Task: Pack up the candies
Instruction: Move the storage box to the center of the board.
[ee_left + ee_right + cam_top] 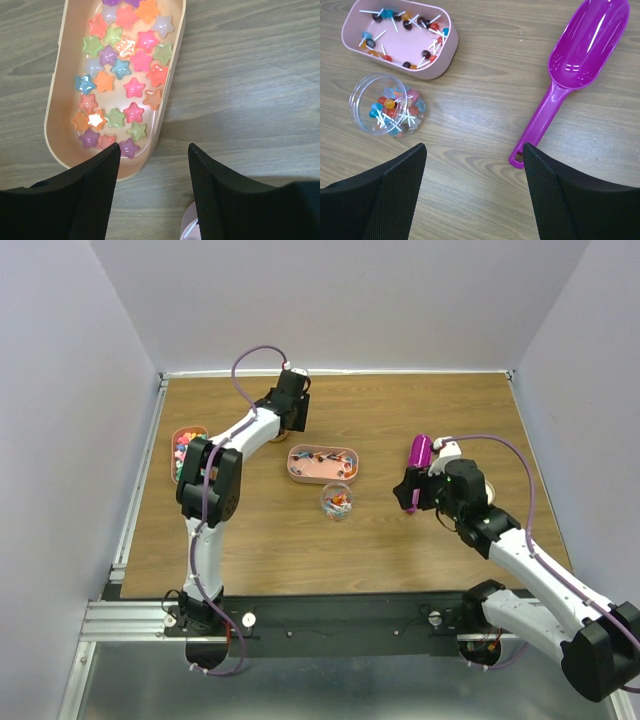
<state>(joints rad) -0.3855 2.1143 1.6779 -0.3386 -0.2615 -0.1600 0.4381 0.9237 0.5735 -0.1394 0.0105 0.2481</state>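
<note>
The wood-grain tabletop (pixel 430 420) carries all items, and bare wood lies between and directly ahead of both claws. The right claw (pixel 474 150) has its fingers spread wide apart and grips nothing. Ahead of it, toward the finger at the right of its wrist view, lies the magenta scoop (pixel 580 50). The handle end is near that fingertip but apart from it, and the far end of the bowl is cut off by the frame. Ahead on the other side sits a pink oblong tray (pixel 440 65), with a clear round jar (pixel 357 107) just beside it, nearer the claw. The left claw (pixel 154 150) is likewise spread apart and empty. A peach oblong tray (pixel 56 90) lies ahead of it, its far end cut off and its near end partly behind one finger. A pale rounded edge (pixel 187 227) under this claw is mostly hidden and cannot be identified. The candies (pixel 395 107) are small coloured balls on white sticks, heaped in the jar and scattered in the pink tray. Glossy star-shaped candies (pixel 134 87) fill the peach tray.
</note>
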